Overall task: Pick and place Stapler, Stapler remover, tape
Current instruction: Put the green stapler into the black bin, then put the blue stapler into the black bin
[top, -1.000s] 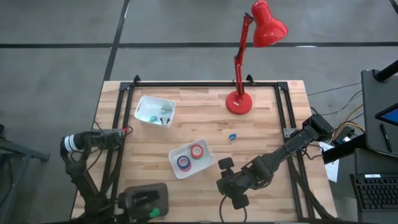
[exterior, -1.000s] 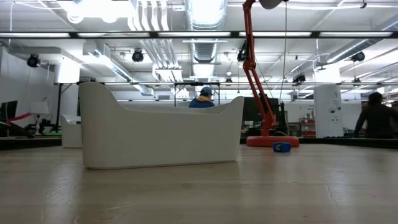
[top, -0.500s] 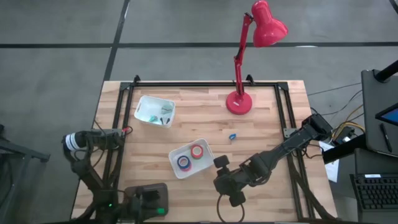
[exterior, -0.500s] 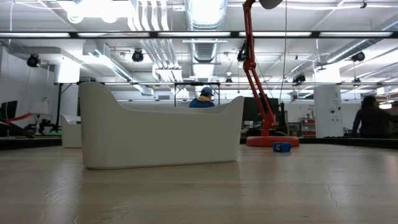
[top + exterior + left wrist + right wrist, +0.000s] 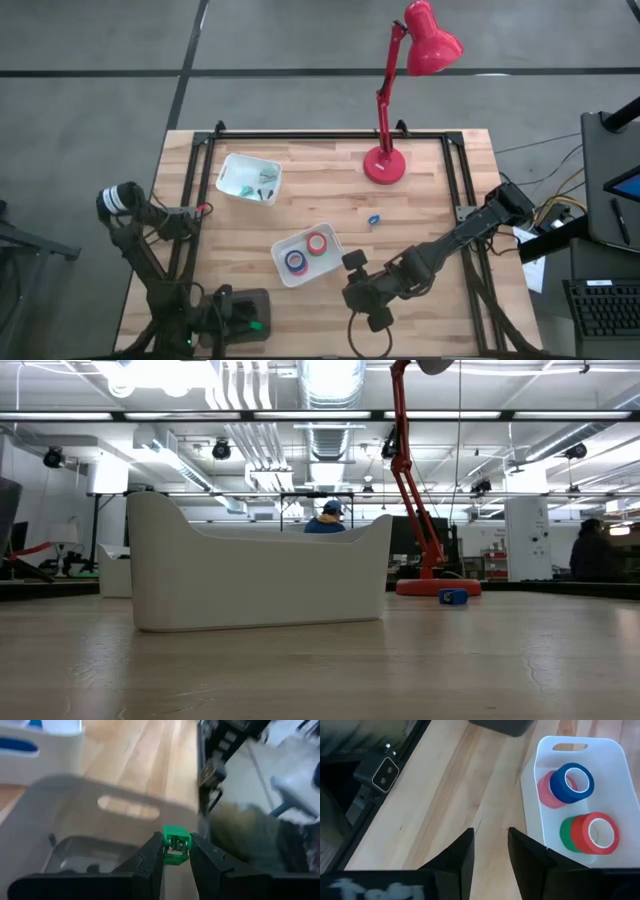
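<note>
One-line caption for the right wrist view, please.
Right end effector, fingers apart and empty, hovers over bare wood beside the white bin holding blue, pink, green and red tape rolls.

Stood on grey concrete floor (image 5: 90, 90) crossed by dark seams. Pale wooden tabletop (image 5: 330, 195) edged by a black metal frame (image 5: 330, 134). Lit overhead by long strip lights (image 5: 330, 415) among silver ducts (image 5: 325, 400). Red desk lamp (image 5: 405, 80) at the far edge. Seated person (image 5: 325, 518) well behind; another person (image 5: 590, 552) at right.
</note>
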Action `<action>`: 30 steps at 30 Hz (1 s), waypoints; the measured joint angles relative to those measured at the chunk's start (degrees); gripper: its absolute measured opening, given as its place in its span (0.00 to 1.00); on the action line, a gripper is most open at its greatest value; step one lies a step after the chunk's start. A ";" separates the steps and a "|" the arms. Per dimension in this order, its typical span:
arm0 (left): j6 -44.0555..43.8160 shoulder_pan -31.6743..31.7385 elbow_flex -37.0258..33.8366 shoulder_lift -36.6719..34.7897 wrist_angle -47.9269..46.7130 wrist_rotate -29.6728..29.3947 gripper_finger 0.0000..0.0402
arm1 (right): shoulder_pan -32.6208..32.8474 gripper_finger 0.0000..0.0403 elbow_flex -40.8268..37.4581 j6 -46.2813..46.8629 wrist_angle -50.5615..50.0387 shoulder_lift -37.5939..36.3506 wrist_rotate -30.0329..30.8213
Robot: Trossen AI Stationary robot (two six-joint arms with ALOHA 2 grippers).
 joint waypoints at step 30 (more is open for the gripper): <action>21.19 6.29 6.12 -3.01 -5.96 -6.84 0.41 | -1.41 0.20 -9.79 11.19 1.35 -0.91 7.65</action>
